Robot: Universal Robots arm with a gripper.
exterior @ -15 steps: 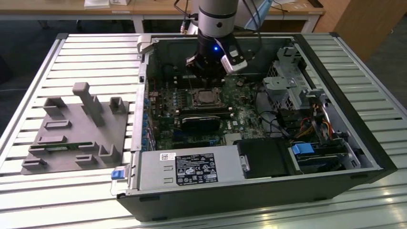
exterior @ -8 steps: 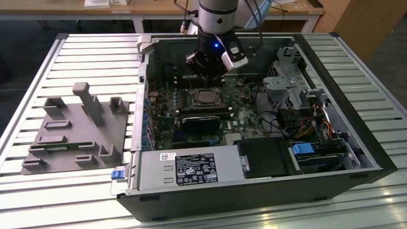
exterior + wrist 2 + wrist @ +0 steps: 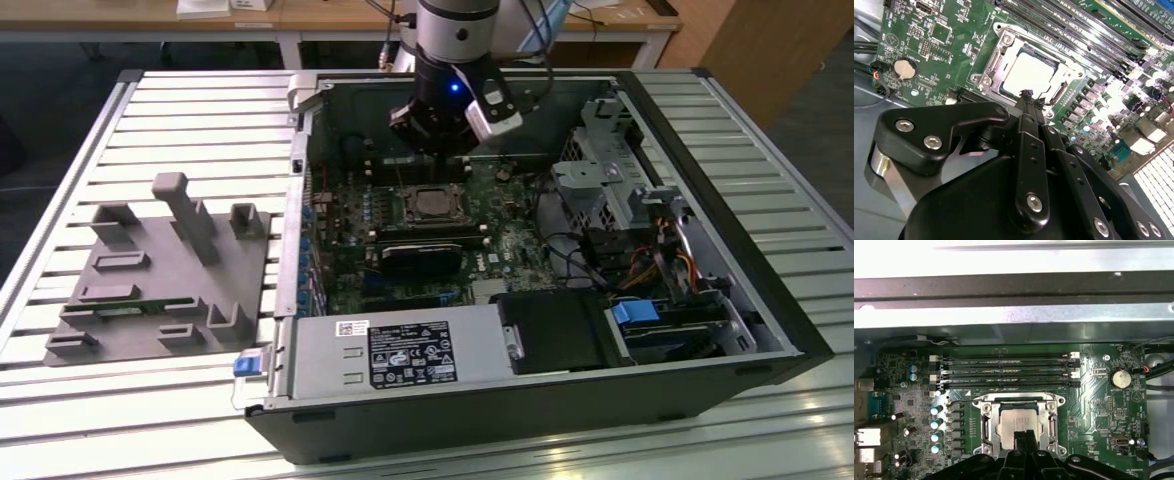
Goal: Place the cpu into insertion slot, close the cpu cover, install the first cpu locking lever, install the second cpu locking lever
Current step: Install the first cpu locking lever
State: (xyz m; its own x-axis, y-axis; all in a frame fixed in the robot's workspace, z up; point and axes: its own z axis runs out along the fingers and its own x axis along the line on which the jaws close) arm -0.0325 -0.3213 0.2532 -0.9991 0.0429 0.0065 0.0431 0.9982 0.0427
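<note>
Though flat, cpu (image 3: pixel 1029 75) — silvery (square)

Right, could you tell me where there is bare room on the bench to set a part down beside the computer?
The slatted table is bare behind the grey fixture, in front of it, and to the exterior view's right of the case. Inside the case it is crowded: the hand hangs over the insertion slot, with cables alongside.

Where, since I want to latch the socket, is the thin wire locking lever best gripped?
Likely at the free end of the locking lever, jutting clear of the insertion slot. Come from above, closing across the thin wire: capacitors crowd the board beside it.
</note>
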